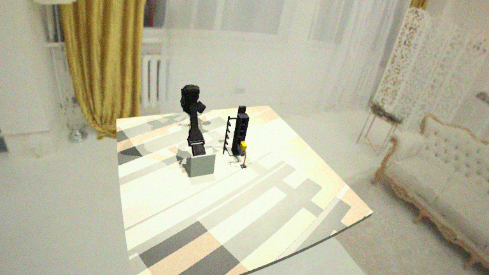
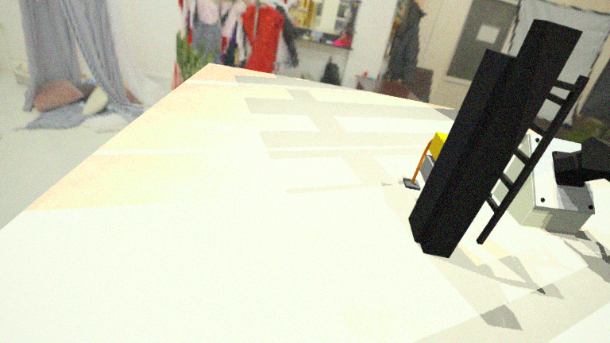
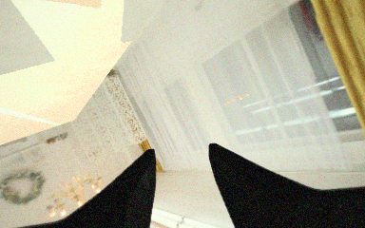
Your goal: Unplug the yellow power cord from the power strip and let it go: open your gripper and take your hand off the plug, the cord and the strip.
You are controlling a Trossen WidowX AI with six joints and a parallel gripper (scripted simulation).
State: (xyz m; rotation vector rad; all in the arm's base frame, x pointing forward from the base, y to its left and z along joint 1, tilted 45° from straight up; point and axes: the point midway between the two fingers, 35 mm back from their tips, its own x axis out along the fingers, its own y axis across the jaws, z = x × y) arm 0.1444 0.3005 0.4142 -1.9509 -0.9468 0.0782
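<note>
The black power strip [image 1: 241, 128] [image 2: 476, 141] stands tilted on end, its socket face turned to the top view. The yellow plug [image 1: 243, 145] [image 2: 436, 146] sits at the strip's lower end; how deep it sits cannot be told. Its orange cord [image 1: 245, 158] [image 2: 419, 162] hangs down to a small dark base [image 1: 243, 166] [image 2: 411, 183] on the table. My gripper [image 3: 182, 153] is partly open, with nothing between its fingertips in the wrist view. It is raised high, away from the plug, cord and strip. Its fingers cannot be made out in the top view.
My arm [image 1: 194, 124] [image 2: 596, 159] rises from a grey-green box [image 1: 202, 165] [image 2: 523, 188] left of the strip in the top view. A black toothed rail [image 1: 226, 133] [image 2: 534, 158] stands between the arm and strip. The patterned table [image 1: 162, 200] [image 2: 225, 253] carries them.
</note>
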